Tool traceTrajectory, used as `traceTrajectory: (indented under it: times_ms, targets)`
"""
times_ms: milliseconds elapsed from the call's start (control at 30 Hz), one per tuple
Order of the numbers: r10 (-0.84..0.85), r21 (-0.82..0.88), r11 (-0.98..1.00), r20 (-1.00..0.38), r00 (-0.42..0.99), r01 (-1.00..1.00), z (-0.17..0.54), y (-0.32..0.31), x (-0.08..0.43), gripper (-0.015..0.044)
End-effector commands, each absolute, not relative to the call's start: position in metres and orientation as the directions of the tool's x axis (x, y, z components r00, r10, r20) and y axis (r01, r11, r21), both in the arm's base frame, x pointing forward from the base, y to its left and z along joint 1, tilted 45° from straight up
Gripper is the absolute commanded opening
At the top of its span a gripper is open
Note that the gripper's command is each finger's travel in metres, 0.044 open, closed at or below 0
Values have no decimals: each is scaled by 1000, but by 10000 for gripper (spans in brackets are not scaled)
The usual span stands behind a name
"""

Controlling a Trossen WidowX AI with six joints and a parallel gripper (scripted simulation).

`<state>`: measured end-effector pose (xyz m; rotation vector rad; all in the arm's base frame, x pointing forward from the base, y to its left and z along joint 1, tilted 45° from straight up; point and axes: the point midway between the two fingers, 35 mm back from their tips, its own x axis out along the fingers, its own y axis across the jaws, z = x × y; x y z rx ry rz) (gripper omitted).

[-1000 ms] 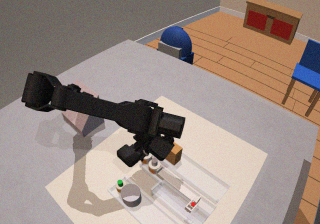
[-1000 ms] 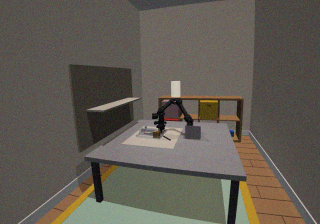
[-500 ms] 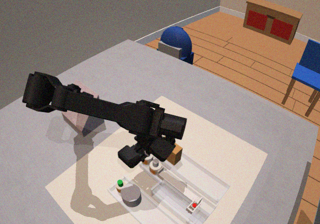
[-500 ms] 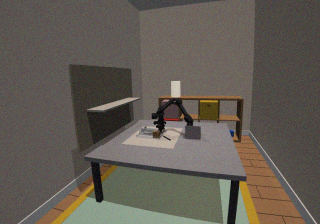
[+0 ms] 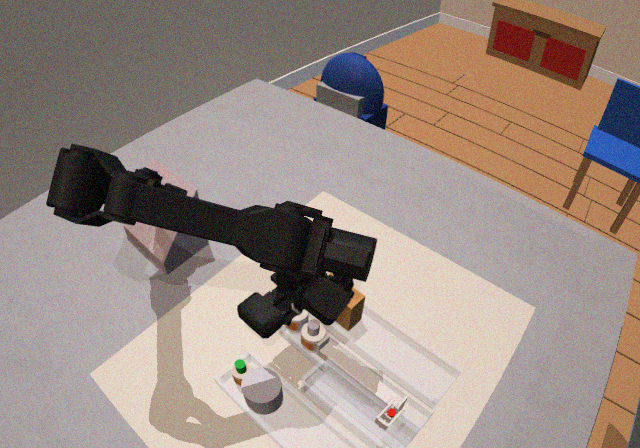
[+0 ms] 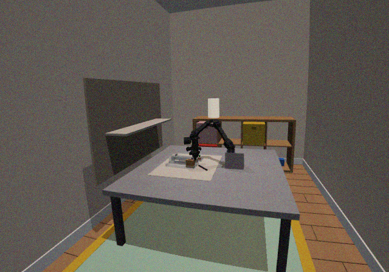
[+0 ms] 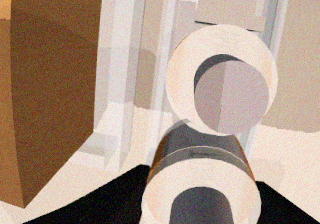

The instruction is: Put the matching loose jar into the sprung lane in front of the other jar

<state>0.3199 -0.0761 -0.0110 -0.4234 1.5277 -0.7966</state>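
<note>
Covering much of the grey desk (image 5: 206, 123) (image 6: 200, 186), a cream mat (image 5: 439, 298) (image 6: 175, 173) lies flat beneath the clear-walled lane tray (image 5: 444, 386) (image 6: 180, 165). Over the tray's near end, the black arm (image 5: 180, 213) (image 6: 222, 134) reaches down, its jaws (image 5: 297, 316) (image 6: 194, 158) closed on a brown jar (image 7: 202, 196) with a pale shoulder and grey cap. Just beyond it, in the same lane, stands the matching jar (image 5: 312, 335) (image 7: 175, 81), upright, its grey cap uppermost. Whether the held jar's base meets the lane floor cannot be told.

A brown block (image 5: 351, 309) (image 6: 190, 163) (image 7: 55, 89) stands beside the jars. Elsewhere in the tray are a green-capped bottle (image 5: 239, 372), a wide grey cylinder (image 5: 262, 391) and a small white holder with a red dot (image 5: 391, 413). A thin black stick (image 6: 202, 167) lies on the mat, and a grey angular block (image 6: 234, 161) sits on the desk near the arm's base.

Around the desk, the room has grey walls and a plank floor, with a pale green rug (image 6: 188, 253) edged in yellow underneath. A wooden shelf unit (image 6: 292, 146) stands at the back, carrying a white cylinder (image 6: 213, 107) on top and a yellow box (image 6: 253, 133) inside. A blue chair (image 5: 615, 151) and a red-fronted cabinet (image 5: 547, 17) stand on the floor.
</note>
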Motion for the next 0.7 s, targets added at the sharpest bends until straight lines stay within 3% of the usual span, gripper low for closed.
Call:
traceTrajectory:
  times_ms: [0,667]
  targets:
    - [-695,-700,683,-710,-110,206,-6,-77,330,0]
    - [-695,-701,683,-710,-110,206,-6,-78,332,0]
